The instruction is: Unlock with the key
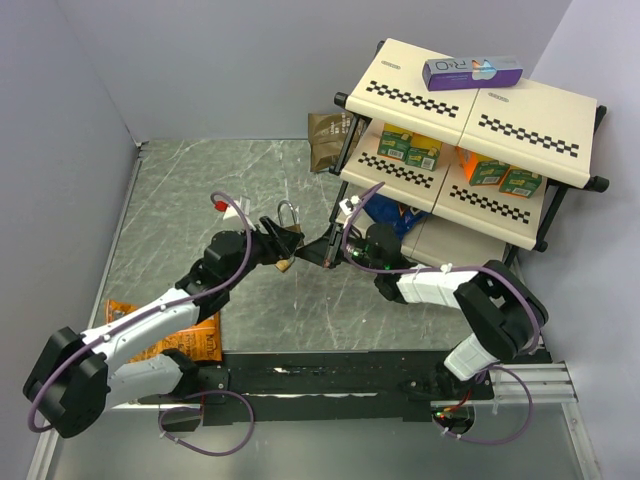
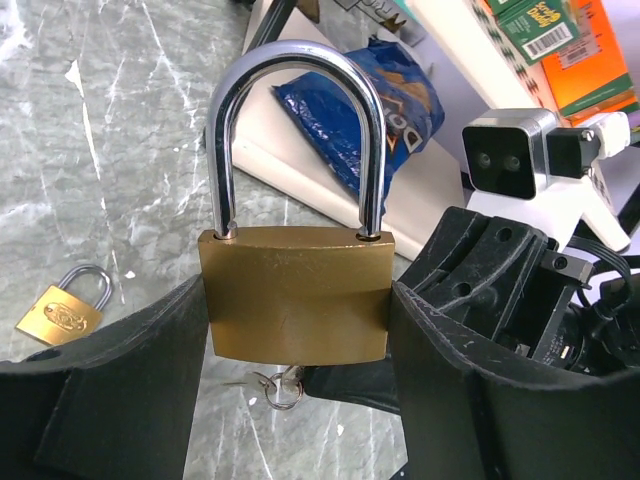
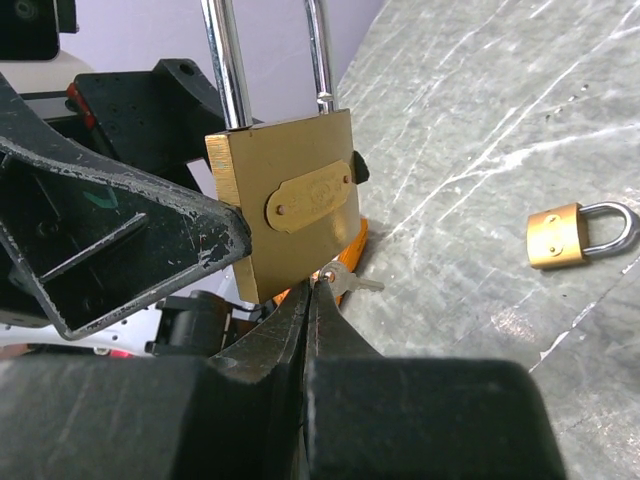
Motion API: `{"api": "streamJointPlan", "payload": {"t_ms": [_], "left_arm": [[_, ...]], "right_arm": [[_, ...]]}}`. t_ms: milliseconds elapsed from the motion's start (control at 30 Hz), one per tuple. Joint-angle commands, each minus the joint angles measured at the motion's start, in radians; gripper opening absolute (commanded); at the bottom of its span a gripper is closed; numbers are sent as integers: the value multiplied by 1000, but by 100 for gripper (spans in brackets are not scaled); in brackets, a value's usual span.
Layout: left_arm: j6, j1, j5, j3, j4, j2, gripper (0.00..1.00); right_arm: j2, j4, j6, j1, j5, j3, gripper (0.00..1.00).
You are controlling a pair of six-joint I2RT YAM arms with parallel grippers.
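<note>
Key (image 3: 346,282) in right claw (image 3: 314,292) beneath padlock (image 3: 290,215), indistinct from overhead.

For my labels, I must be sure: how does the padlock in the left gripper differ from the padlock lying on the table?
The held padlock looks much bigger than the table padlock. The held padlock stands upright in the left gripper; the table padlock lies flat on the table. The key is at the held padlock's underside; the table padlock has none. Both are brass with closed silver shackles.
</note>
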Motion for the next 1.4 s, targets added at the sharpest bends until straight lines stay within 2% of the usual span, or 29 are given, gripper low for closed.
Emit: {"api": "streamJointPlan", "payload": {"t_ms": [0,133,267,533,667,800,900,1067,1200,1367], "left_arm": [[-22,-72,292,-7,3,-52,1],[-23,-74,258,12,-42,-54,1],[-46,-72,157,70,-169,-23,1],[-49,-72,29,182,-235,44,1],[-20,-69,-16,237,-247,92,1],[4,-54,-25,274,-240,129,1],[33,-37,-18,285,-241,142,1],[84,17,60,250,-212,123,1],[179,50,224,220,-203,81,1],[326,90,441,258,-327,52,1]], "right_arm": [[-49,158,0,-53,269,45,0],[-64,132,-26,-53,269,47,0],[-78,88,-53,-51,260,42,1],[-106,42,-89,-37,226,-28,28],[-123,36,-98,-19,225,-85,37],[-143,54,-98,-2,226,-134,46],[-164,52,-96,7,228,-169,58],[-212,49,-99,13,235,-226,66],[-300,10,-119,10,231,-251,72],[-429,-156,-158,-19,180,-206,77]]}}
